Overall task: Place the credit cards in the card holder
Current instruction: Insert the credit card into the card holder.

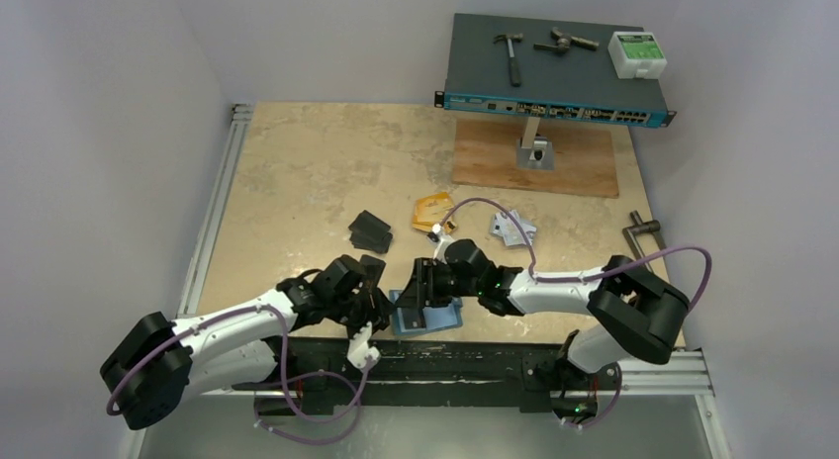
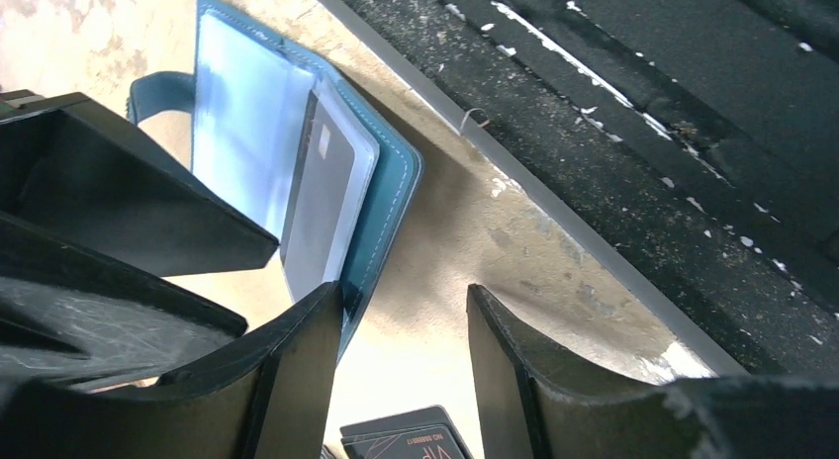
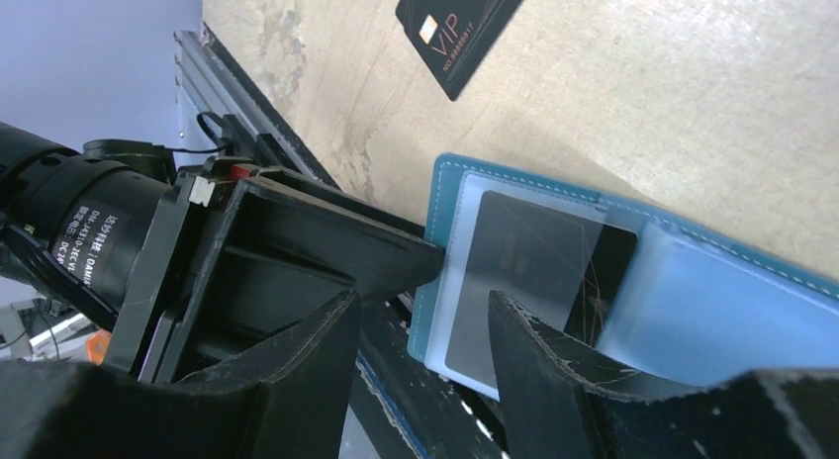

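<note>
The teal card holder point(image 1: 445, 319) lies open at the table's near edge, between the two grippers. A black credit card point(image 3: 534, 271) sits inside its clear sleeve point(image 2: 322, 197). My left gripper point(image 2: 404, 311) is open at the holder's point(image 2: 391, 182) edge. The right gripper point(image 3: 423, 316) is open and empty, hanging over the holder's point(image 3: 693, 311) sleeve end. Loose credit cards lie beyond: a black stack point(image 1: 369, 231), orange ones point(image 1: 432, 212) and silver ones point(image 1: 512, 228). One black VIP card point(image 3: 460, 24) lies close by point(image 2: 406, 441).
A black rail point(image 2: 643, 113) runs right beside the holder along the near table edge. At the back, a network switch point(image 1: 554, 73) carrying a hammer point(image 1: 512, 53) stands on a post over a wooden board point(image 1: 539, 162). A metal handle point(image 1: 643, 229) sits at the right edge.
</note>
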